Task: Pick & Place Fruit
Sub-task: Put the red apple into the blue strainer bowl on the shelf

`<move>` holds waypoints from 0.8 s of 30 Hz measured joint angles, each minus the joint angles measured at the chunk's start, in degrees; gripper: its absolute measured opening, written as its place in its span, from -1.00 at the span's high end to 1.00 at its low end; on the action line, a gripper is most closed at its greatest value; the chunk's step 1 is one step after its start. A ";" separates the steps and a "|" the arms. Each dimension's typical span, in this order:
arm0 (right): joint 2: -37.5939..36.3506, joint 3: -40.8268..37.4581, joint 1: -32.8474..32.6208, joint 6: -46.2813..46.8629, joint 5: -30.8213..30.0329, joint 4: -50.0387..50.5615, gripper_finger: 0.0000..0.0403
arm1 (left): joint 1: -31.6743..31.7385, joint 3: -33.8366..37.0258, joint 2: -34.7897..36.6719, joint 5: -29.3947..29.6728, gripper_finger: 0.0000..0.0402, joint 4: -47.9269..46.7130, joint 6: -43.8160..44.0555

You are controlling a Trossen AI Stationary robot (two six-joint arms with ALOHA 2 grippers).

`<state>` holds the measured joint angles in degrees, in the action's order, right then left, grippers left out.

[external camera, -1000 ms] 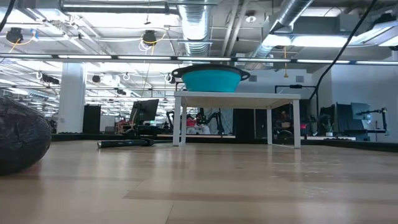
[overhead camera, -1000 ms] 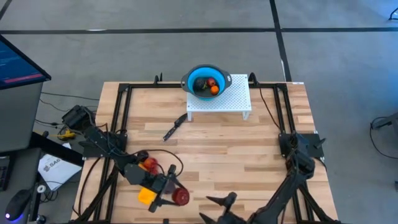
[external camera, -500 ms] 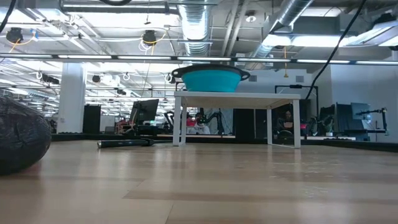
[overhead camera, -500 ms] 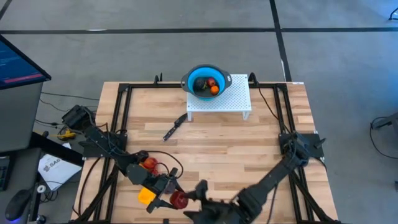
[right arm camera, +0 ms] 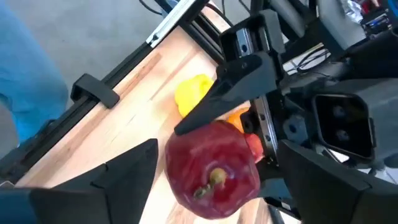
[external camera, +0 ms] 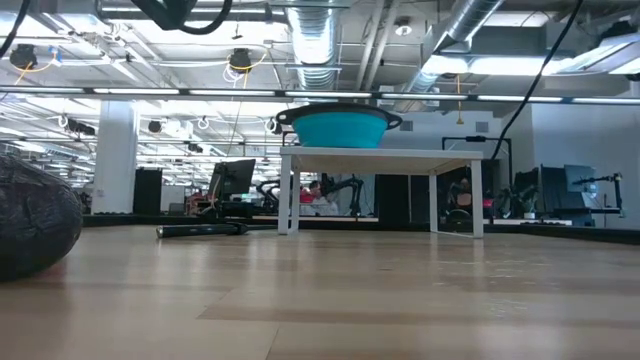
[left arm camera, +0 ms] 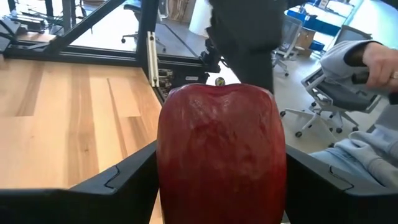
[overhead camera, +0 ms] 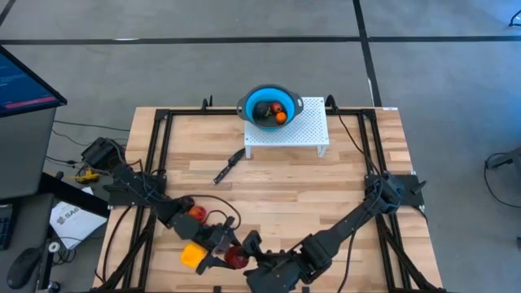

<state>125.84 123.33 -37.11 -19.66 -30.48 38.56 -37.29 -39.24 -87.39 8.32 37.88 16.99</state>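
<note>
While the blue bowl (overhead camera: 269, 107) sits far off on its white perforated stand (overhead camera: 287, 130) with a red and an orange fruit already inside, the action is all at the near edge of the tabletop (overhead camera: 309, 187). Left end effector (overhead camera: 220, 254) has its dark fingers set either side of the red apple (overhead camera: 236, 258), and from its wrist view the fruit fills the gap between them, though whether they are pressing it or merely bracketing it I cannot tell. Right end effector (overhead camera: 254, 247) comes in from the other side, fingers spread wide, stem end of that same apple square between them in its own wrist view, nothing gripped. The blocky yellow fruit (overhead camera: 190, 255) lies just beside, a red-orange one (overhead camera: 195, 213) a little farther back under the left arm, and a black knife (overhead camera: 229, 166) rests mid-table, well clear.

This looks like the pick, or a hand-over, of the apple. Next call: one end effector must own it, the other release, then lift clear and carry it across to the bowl.
</note>
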 joint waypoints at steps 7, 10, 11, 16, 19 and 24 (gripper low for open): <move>2.22 0.02 1.00 -6.50 0.52 1.39 -0.86 | 0.60 0.00 0.00 -1.03 -0.34 -0.08 0.10; 2.70 0.02 0.93 -11.35 0.35 2.27 -0.85 | 0.58 0.00 0.00 -2.36 -0.34 -0.22 1.16; 2.92 -0.02 0.91 -11.83 0.25 1.83 -0.82 | 0.58 0.00 0.00 -2.67 -0.34 -0.33 1.41; 3.15 -0.02 1.40 -11.90 0.25 1.05 -0.59 | 0.58 0.00 0.00 -2.59 -0.34 -0.54 1.54; 3.16 -0.02 1.66 -11.94 0.42 0.91 -0.44 | 0.96 0.00 0.00 -2.66 -0.34 -0.54 1.80; 3.86 0.02 1.98 -12.87 0.86 0.04 -0.27 | 1.40 0.11 -0.02 -3.09 -0.34 -1.30 2.56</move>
<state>129.70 123.35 -35.14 -32.53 -29.62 38.60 -35.89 -39.13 -87.42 5.23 36.58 19.55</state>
